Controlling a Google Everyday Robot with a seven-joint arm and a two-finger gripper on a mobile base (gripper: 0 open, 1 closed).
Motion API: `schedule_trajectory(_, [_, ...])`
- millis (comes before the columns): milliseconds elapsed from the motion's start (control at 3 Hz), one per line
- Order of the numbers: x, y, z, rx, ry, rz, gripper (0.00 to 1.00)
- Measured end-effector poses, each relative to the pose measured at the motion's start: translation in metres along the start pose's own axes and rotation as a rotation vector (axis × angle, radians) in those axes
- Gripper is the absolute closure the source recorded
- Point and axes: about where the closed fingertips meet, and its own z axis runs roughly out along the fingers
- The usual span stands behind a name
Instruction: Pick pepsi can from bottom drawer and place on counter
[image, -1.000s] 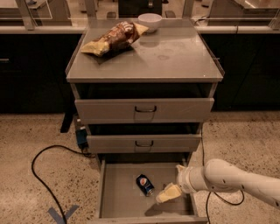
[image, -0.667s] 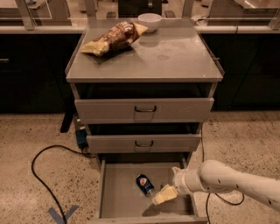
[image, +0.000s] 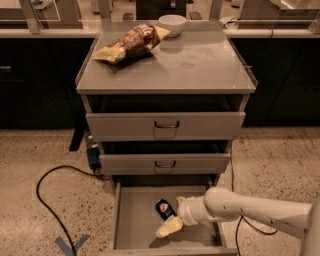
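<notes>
The pepsi can (image: 163, 208) lies on its side on the floor of the open bottom drawer (image: 135, 220), near the middle. My gripper (image: 173, 215) reaches into the drawer from the right, just right of the can and close against it. Its fingers are apart, with one pale finger (image: 169, 228) in front of the can and the other to its right. The can still rests on the drawer floor. The counter (image: 200, 65) is the grey cabinet top above.
A yellow-brown chip bag (image: 131, 44) and a white bowl (image: 172, 23) sit at the back of the counter. Two drawers with loop handles (image: 166, 124) stand slightly open above the bottom one. A black cable (image: 50, 200) and blue tape (image: 70, 245) lie on the floor at left.
My gripper has moved left along the bottom drawer and closed in on the can. The can has not moved.
</notes>
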Motion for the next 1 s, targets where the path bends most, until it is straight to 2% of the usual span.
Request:
schedule_trajectory(333, [0.018, -0.013, 0.043, 0.029, 0.033, 0.019, 0.0])
schedule_trajectory(667, [0.041, -0.042, 0.066, 0.111, 0.061, 0.071, 0.0])
schedule_trajectory(1000, [0.06, -0.069, 0.082, 0.15, 0.059, 0.14, 0.0])
